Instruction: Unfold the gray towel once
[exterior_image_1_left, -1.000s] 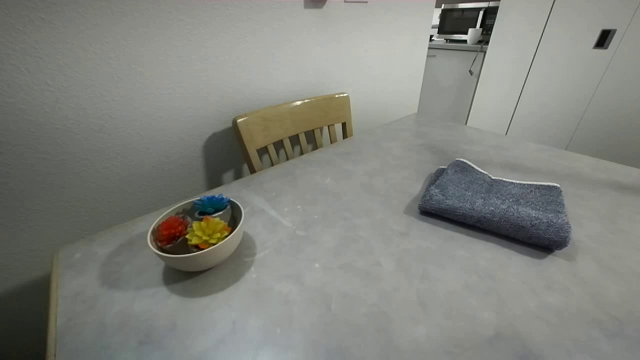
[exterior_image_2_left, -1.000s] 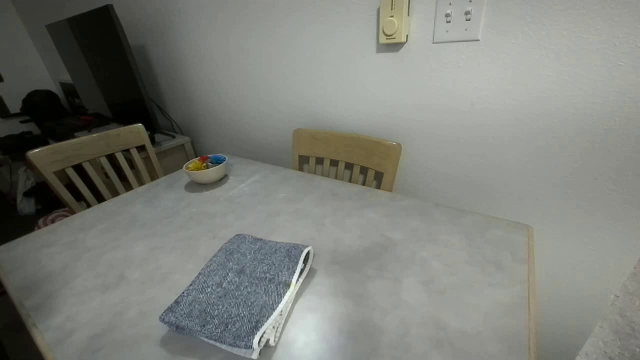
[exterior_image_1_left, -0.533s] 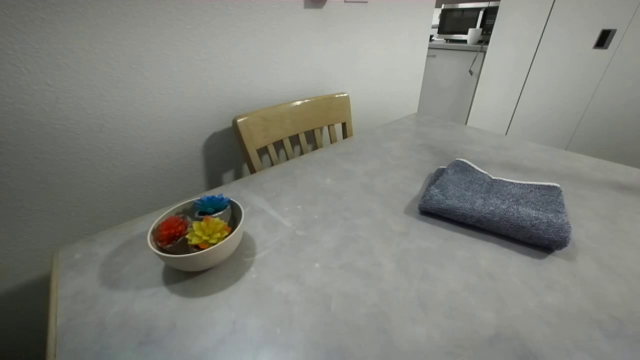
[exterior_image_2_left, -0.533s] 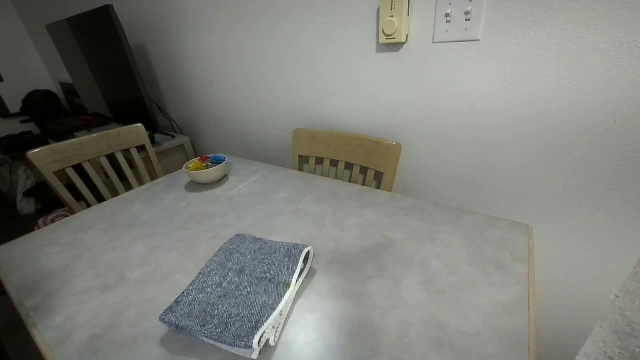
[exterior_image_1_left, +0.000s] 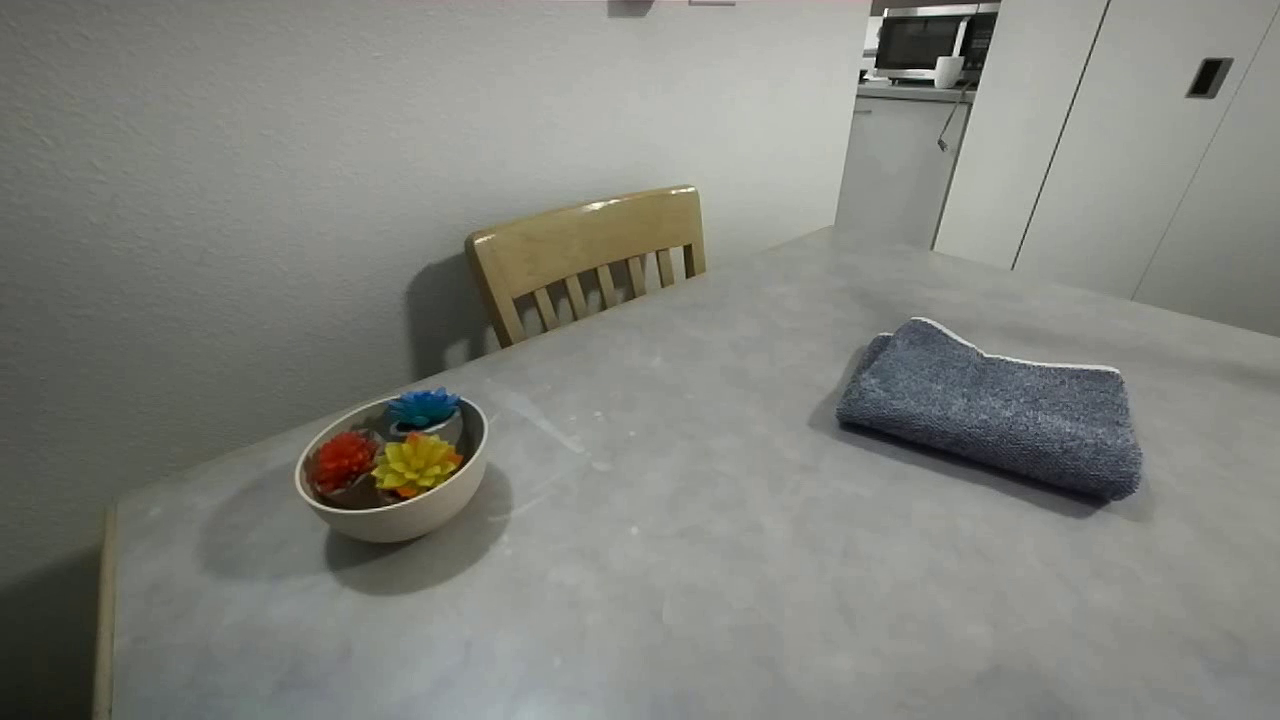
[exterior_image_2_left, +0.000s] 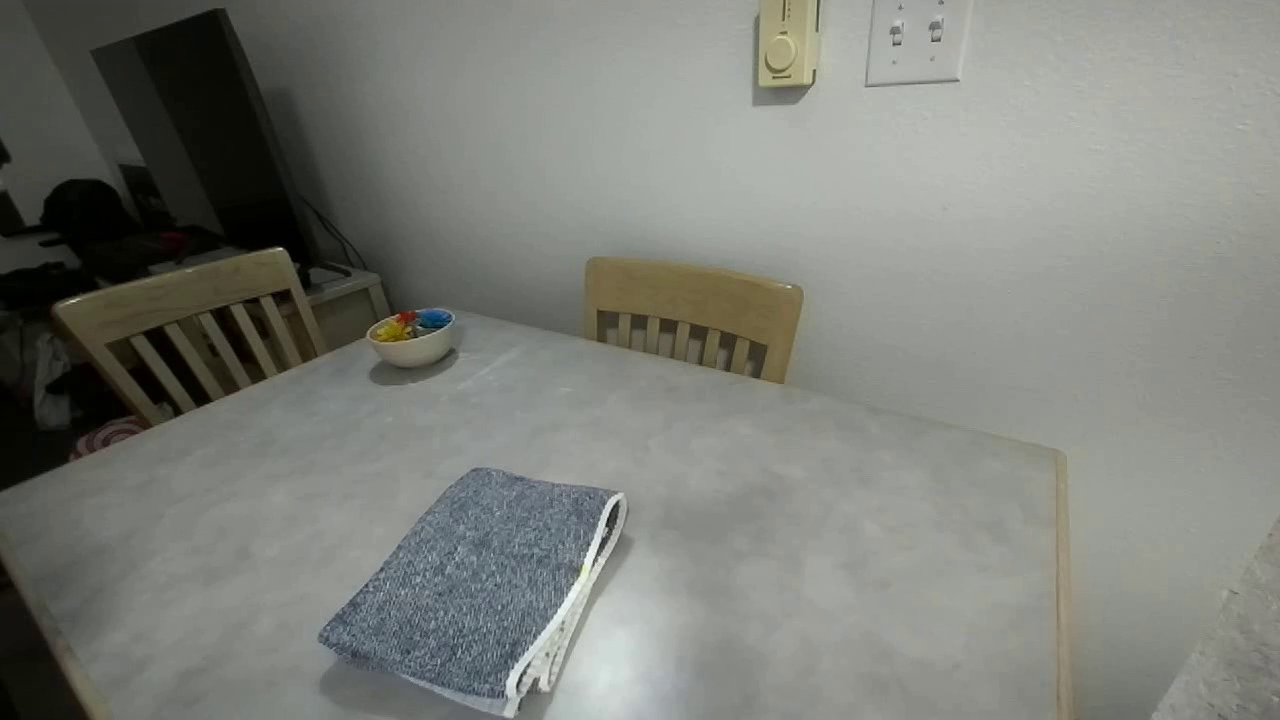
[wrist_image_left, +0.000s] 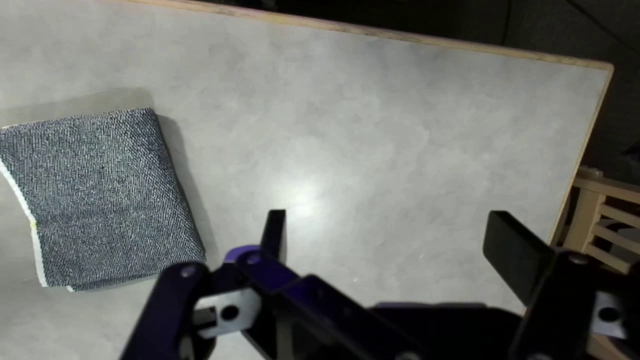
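Observation:
The gray towel lies folded on the table in both exterior views, at the right in an exterior view (exterior_image_1_left: 990, 415) and at the lower middle in an exterior view (exterior_image_2_left: 480, 590). A white edge runs along one side, with open layers showing under it. In the wrist view the towel (wrist_image_left: 100, 200) is at the left, its white edge at far left. Its stripes do not show. My gripper (wrist_image_left: 387, 214) is open and empty, its fingers wide apart over bare tabletop to the right of the towel. The gripper is out of both exterior views.
A cream bowl (exterior_image_1_left: 440, 510) with red, yellow and blue succulents stands on the table (exterior_image_1_left: 700, 600), away from the towel; it also shows in an exterior view (exterior_image_2_left: 412, 352). Wooden chairs (exterior_image_2_left: 690, 285) (exterior_image_2_left: 190, 290) stand at the table's edges. A wall (exterior_image_2_left: 1000, 250) runs behind it.

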